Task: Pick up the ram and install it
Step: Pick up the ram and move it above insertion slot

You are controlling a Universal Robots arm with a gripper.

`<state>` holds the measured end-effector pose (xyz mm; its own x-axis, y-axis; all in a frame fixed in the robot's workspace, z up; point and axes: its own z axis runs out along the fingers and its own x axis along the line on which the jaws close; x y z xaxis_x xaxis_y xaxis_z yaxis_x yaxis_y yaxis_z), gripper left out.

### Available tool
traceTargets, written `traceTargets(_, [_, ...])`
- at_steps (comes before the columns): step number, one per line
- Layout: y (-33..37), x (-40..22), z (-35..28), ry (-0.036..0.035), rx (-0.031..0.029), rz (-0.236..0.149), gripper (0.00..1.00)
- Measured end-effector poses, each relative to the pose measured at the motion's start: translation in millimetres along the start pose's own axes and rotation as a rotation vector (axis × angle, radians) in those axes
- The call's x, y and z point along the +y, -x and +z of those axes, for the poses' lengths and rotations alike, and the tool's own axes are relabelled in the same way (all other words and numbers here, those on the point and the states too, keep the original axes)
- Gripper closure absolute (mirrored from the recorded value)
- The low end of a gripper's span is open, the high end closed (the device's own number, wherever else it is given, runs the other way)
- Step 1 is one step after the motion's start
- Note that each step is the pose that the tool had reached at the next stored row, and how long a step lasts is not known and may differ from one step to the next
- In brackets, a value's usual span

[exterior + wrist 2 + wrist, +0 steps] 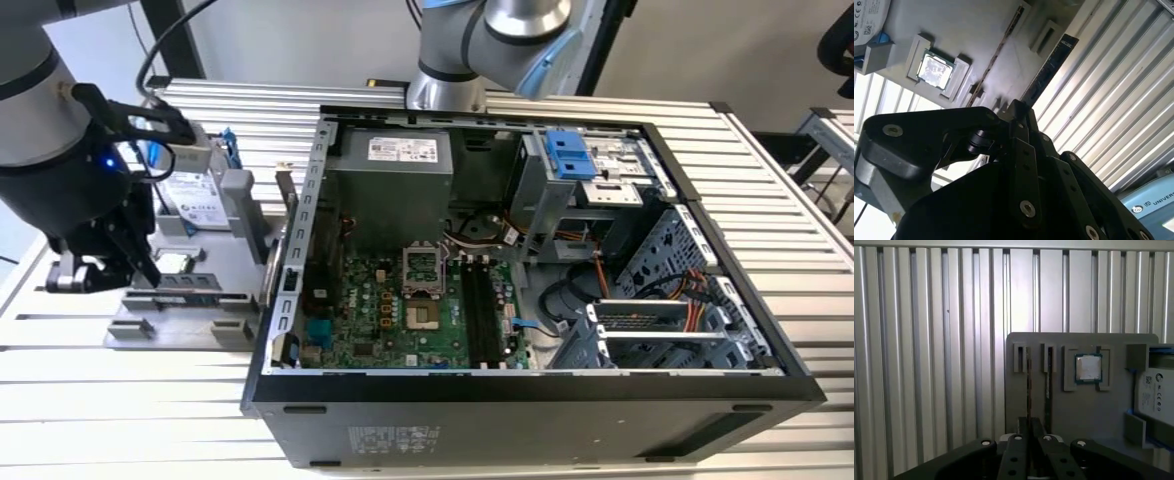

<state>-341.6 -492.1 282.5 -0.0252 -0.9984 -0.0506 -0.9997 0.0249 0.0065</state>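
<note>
end effector [1029, 424] at one end of ram [1028, 382], edgewise in its grip.

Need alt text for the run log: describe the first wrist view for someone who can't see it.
The gripper hangs over a grey holder on a ribbed metal table, in line with the ram, a thin stick held on edge in its fingers. A second stick stands beside it, then a square silver chip and a labelled hard drive.

Ram [1051, 65] on edge in the gripper near the processor chip [934, 69], computer case [534, 385] toward the exterior view's right.
</note>
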Motion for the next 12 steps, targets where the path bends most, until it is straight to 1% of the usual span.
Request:
traceTargets(4, [0.2,0.0,-3.5,-0.0002,-0.0002,0.000,1.00])
traceTargets(12, [0.8,0.1,-15.2,-0.0001,-0.0001,0.000,1.00])
